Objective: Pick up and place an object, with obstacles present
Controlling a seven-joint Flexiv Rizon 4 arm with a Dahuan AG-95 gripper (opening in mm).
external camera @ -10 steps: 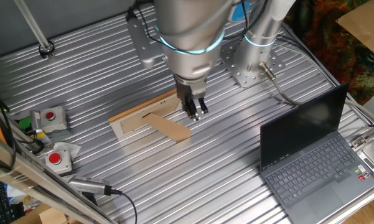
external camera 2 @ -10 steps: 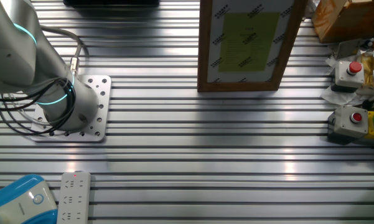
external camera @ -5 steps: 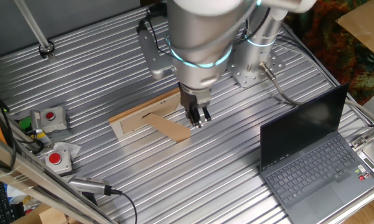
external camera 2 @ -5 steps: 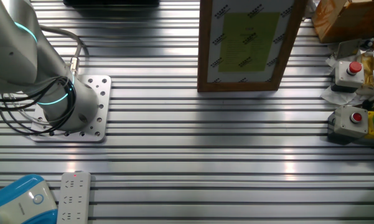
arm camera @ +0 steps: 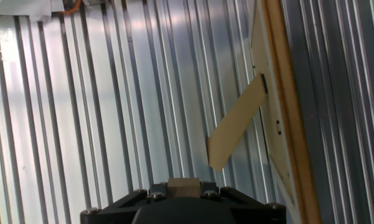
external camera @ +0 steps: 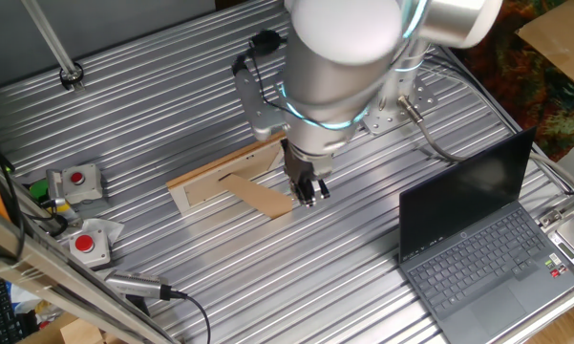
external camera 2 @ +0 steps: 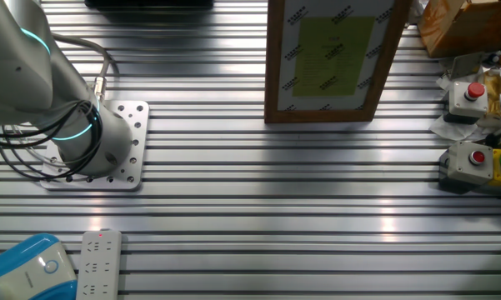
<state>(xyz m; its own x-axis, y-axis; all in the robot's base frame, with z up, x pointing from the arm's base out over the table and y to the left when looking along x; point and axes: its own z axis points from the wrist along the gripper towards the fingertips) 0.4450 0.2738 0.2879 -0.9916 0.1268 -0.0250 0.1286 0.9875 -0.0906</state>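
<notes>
My gripper (external camera: pixel 308 191) hangs well above the table beside the right end of the brown stand flap (external camera: pixel 261 198). In the hand view a small light-tan wooden block (arm camera: pixel 183 186) sits between the dark fingers at the bottom edge, and the gripper is shut on it. The light-wood picture frame (external camera: pixel 222 173) stands upright, propped on its flap, to the left of the gripper. In the hand view the frame (arm camera: pixel 279 93) runs down the right side with its flap (arm camera: pixel 236 124) angled toward the block. The other fixed view shows a wood frame (external camera 2: pixel 277 58) but no gripper.
A dark grey open laptop (external camera: pixel 478 239) stands at the right. Two red-button boxes (external camera: pixel 74 182) sit at the left edge. The arm's base plate (external camera: pixel 387 110) is behind the gripper. A power strip (external camera 2: pixel 98 265) and cables (external camera 2: pixel 33 162) lie near the base.
The arm has lowered the gripper a little, with only a slight sideways shift. The frame has not moved.
</notes>
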